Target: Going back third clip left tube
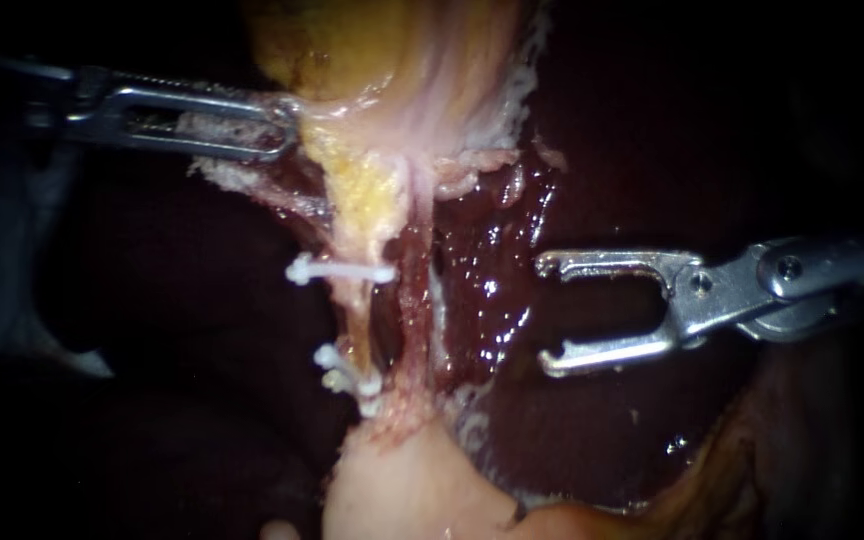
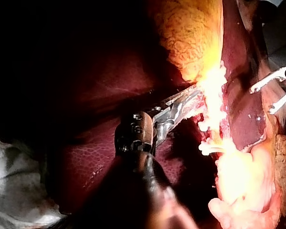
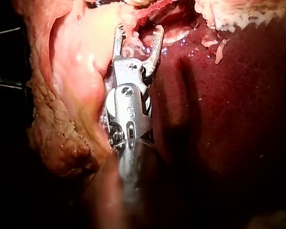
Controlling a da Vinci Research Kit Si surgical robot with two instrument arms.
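Steel jaws of the right instrument [image 1: 545, 312] are noted nearest the camera. They stand wide apart, and nothing is held between them; no clip is seen loaded. They lie over the wet surface of the liver [image 1: 602, 430], near the tubes but clear of them, with the tips turned towards them.

Just beyond, two tubes are seen running side by side between the gallbladder and the pale tissue below. The left tube [image 1: 355, 318], pale and yellowish, is crossed by white clips. One upper clip [image 1: 340, 271] is set squarely across it. Lower down, what appear to be two lower clips [image 1: 344, 378] are packed close together, though their outlines cannot be fully separated. The right tube [image 1: 414, 300], redder, is seen bare of clips.

Farther back, the left instrument [image 1: 287, 125] is found clamped on the lower margin of the gallbladder [image 1: 402, 60], and the tubes appear to be held taut by it.

Progress is judged as follows. Three clips are counted on the left tube, so the placing is taken as done. The empty right jaws are already off the tube. Only the remaining retreat of that instrument from the field is judged outstanding. Traction by the left instrument should be kept until then.
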